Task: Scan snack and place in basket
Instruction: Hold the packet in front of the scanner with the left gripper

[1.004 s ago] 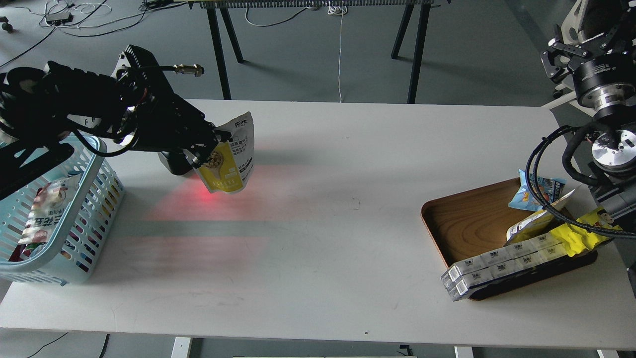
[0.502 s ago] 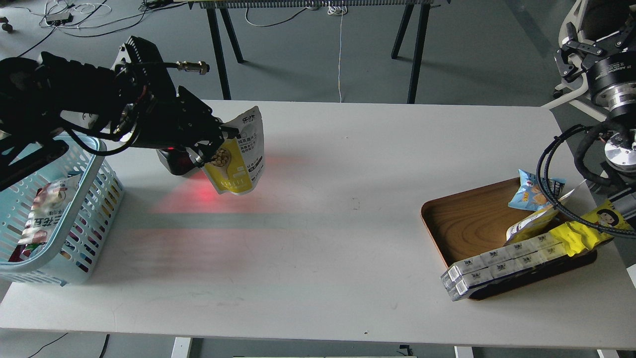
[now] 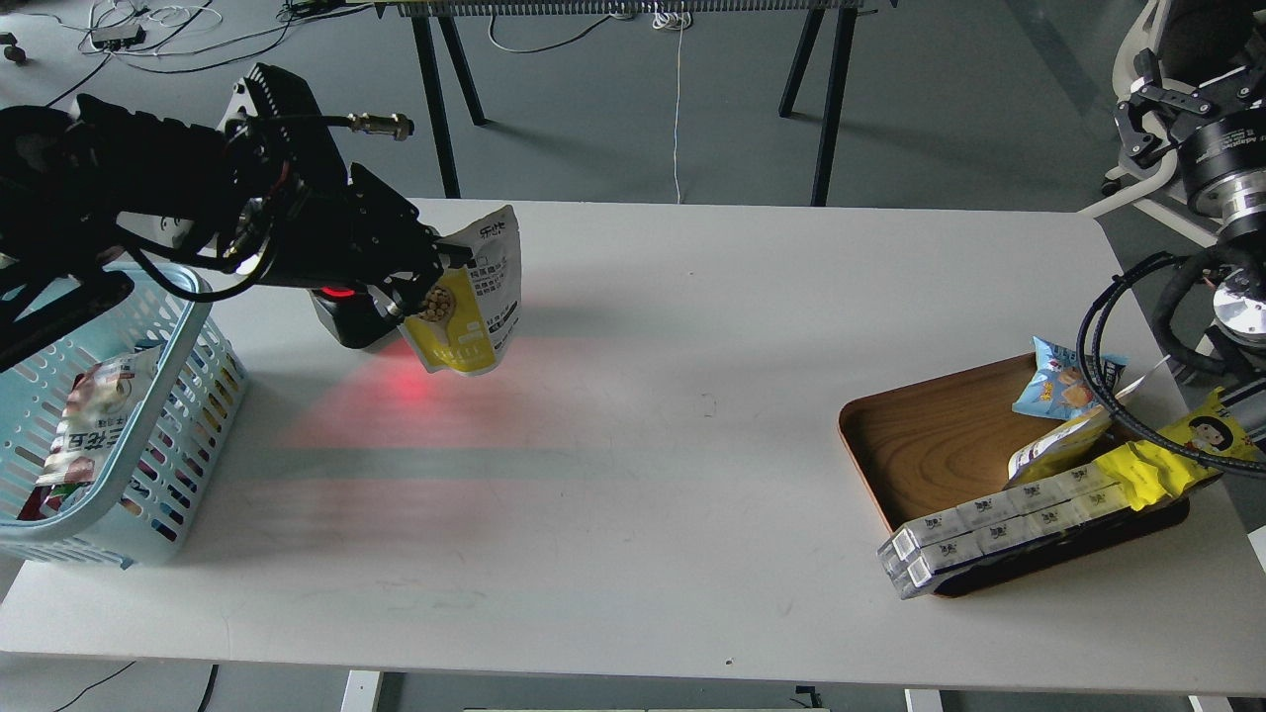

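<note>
While the left gripper [image 3: 427,282] pinched the snack [image 3: 465,302] over the scanner's [image 3: 348,318] red glow, the basket [image 3: 124,485] sat left, drop pending; right gripper [image 3: 1152,109] unreadable.

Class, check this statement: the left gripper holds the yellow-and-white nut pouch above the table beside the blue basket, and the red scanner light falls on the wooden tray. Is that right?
Not quite. The head view shows the red glow on the white table just under the pouch, not on the wooden tray. The rest holds: the left gripper holds the pouch beside the blue basket.
</note>
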`<state>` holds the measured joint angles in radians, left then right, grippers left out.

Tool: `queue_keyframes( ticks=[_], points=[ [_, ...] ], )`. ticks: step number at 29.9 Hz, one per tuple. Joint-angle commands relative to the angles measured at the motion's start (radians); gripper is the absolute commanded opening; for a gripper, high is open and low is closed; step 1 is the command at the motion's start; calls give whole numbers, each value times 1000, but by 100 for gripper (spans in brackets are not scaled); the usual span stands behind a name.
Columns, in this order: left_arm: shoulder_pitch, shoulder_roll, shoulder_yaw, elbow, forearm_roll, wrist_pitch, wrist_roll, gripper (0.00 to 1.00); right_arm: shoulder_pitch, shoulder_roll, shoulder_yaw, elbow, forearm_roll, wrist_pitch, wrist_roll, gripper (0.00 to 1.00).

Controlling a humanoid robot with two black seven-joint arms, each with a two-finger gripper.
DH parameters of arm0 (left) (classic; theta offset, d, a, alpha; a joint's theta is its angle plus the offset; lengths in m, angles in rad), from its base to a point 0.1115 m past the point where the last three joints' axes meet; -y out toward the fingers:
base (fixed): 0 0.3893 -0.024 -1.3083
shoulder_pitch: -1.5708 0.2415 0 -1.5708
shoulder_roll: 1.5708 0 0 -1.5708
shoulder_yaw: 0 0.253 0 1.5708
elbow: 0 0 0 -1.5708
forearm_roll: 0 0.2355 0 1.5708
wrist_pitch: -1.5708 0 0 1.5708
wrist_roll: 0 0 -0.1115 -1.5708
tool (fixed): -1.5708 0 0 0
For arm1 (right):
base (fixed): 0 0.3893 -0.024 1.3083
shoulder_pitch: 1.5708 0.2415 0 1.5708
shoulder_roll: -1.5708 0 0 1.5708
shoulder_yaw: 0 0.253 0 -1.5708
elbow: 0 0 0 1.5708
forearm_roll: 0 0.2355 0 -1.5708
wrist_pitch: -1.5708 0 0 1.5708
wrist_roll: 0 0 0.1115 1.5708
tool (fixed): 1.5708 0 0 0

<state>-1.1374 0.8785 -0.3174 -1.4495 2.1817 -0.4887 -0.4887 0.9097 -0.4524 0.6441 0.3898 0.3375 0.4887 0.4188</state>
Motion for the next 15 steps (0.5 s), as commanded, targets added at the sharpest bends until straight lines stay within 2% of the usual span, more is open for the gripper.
queue_keyframes(
  ticks=[1,8,15],
  points=[
    [4,-1,0,3,0,0,0,0,0,0,2,0,0,0,0,99],
    [19,-19,46,77,0,0,0,0,3,0,2,1,0,0,0,99],
    [25,-22,54,98,0,0,0,0,0,-34,3,17,1,0,0,99]
  ],
)
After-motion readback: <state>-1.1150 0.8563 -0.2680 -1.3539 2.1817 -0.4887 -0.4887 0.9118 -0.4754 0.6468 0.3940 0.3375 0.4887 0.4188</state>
